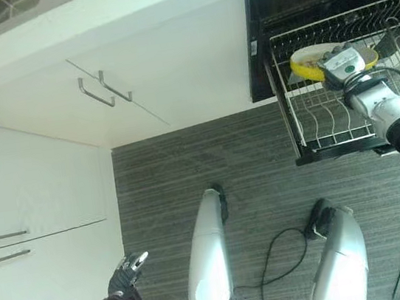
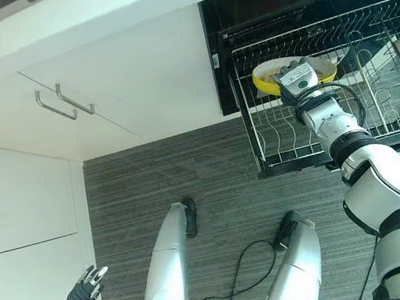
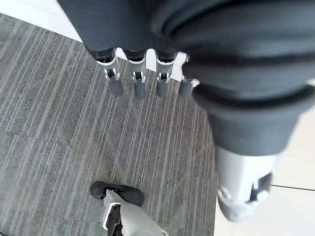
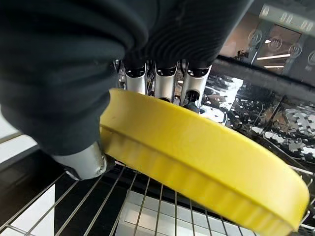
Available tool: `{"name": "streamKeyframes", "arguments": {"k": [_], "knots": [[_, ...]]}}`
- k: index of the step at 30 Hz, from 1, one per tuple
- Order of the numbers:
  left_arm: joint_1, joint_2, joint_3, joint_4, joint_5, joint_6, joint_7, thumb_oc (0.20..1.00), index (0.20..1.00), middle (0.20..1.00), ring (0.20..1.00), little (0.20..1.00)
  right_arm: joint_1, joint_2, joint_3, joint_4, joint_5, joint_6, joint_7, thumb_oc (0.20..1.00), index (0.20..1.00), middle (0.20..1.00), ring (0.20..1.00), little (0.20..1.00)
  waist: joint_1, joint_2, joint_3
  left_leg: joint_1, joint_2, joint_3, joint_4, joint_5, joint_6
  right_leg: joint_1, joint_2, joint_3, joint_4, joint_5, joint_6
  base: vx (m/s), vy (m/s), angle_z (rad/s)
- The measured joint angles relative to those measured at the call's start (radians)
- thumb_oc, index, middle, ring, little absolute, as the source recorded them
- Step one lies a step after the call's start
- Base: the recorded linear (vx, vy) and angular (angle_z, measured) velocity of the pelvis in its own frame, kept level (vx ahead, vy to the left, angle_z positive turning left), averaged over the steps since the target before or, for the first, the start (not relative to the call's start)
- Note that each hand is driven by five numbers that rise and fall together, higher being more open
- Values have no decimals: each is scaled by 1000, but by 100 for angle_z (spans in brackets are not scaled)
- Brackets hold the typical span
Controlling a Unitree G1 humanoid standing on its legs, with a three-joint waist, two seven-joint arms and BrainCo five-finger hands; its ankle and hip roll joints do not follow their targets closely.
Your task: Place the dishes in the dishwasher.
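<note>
The right hand (image 4: 88, 147) is pinching a yellow fluted dish (image 4: 206, 162) over the dishwasher rack (image 1: 314, 115), upper right of frame, not yet seated; the left hand (image 1: 124, 272) is hanging with relaxed, empty fingers, lower left

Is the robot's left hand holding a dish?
No. The left hand hangs with straight fingers over grey carpet; the round yellow fluted dish is in the right hand.

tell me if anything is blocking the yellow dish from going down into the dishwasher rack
Nothing visible blocks it. The right hand holds the yellow dish above the pulled-out wire rack, and the rack wires directly beneath it look bare. Another item sits at the rack's far right end, apart from the dish.
</note>
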Motion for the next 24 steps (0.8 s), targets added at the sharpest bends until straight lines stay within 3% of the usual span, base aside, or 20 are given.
{"name": "streamKeyframes", "arguments": {"k": [7, 24], "knots": [[1, 1, -6, -9, -11, -4, -7, 1000, 1000, 1000, 1000, 1000, -58, 29, -3, 33, 22, 46, 56, 200, 200, 200, 200, 200, 1, 25, 10, -33, -8, 0, 2, 8, 14, -40, -2, 11, 6, 7, 8, -12, 4, 0], [2, 19, -7, -100, -41, 11, -16, 1000, 1000, 1000, 1000, 1000, -140, 78, -50, 38, 152, 138, 197, 200, 200, 200, 200, 200, -2, 35, 10, -126, -20, -28, 57, 5, 6, -139, -3, 33, 73, 7, 2, -4, 0, 0]]}}
